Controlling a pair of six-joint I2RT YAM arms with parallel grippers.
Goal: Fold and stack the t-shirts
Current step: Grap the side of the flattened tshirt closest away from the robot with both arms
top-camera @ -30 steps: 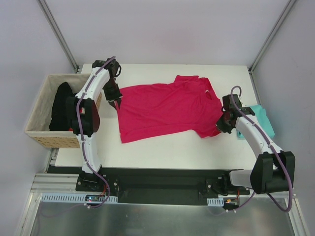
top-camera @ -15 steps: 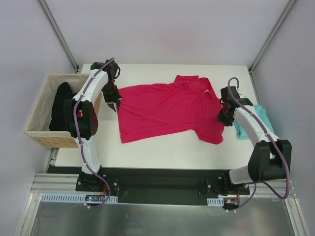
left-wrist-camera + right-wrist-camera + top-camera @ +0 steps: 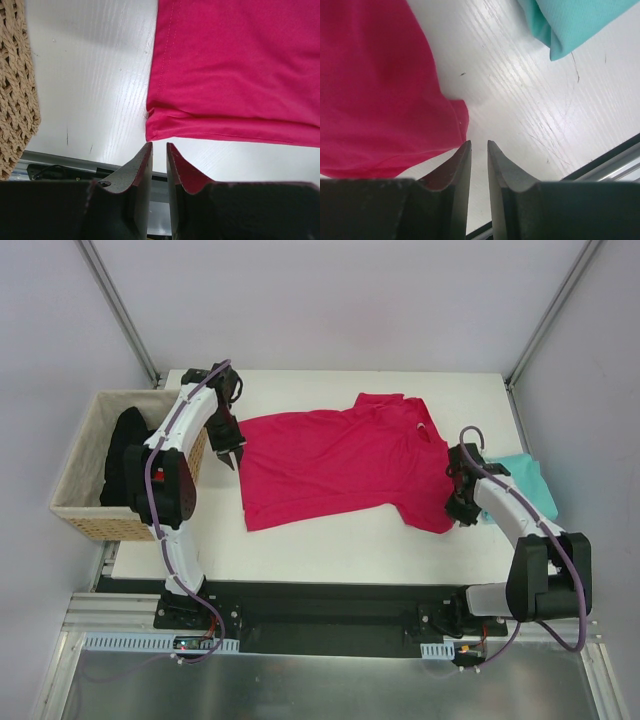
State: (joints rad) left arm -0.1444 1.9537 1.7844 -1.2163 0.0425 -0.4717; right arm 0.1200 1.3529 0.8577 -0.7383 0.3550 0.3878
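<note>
The crimson-pink t-shirt (image 3: 340, 465) lies spread flat across the white table (image 3: 330, 545), neck towards the right. The teal t-shirt (image 3: 525, 480) lies folded at the right edge. My left gripper (image 3: 232, 455) hovers at the pink shirt's left hem corner (image 3: 152, 132); its jaws stand a little open and hold nothing. My right gripper (image 3: 462, 510) sits between the two shirts, just off the pink shirt's lower right edge (image 3: 455, 120). Its jaws also stand slightly open over bare table. The teal t-shirt (image 3: 570, 20) shows at the top right of the right wrist view.
A woven wicker basket (image 3: 80, 510) stands off the table's left edge with dark cloth (image 3: 125, 455) inside; its wall (image 3: 15, 90) is close to my left gripper. The table's near edge and a metal rail (image 3: 330, 590) run below both grippers.
My right gripper has opened, let go of the pink shirt's right edge and moved back towards the near edge. The left gripper has hardly moved.
</note>
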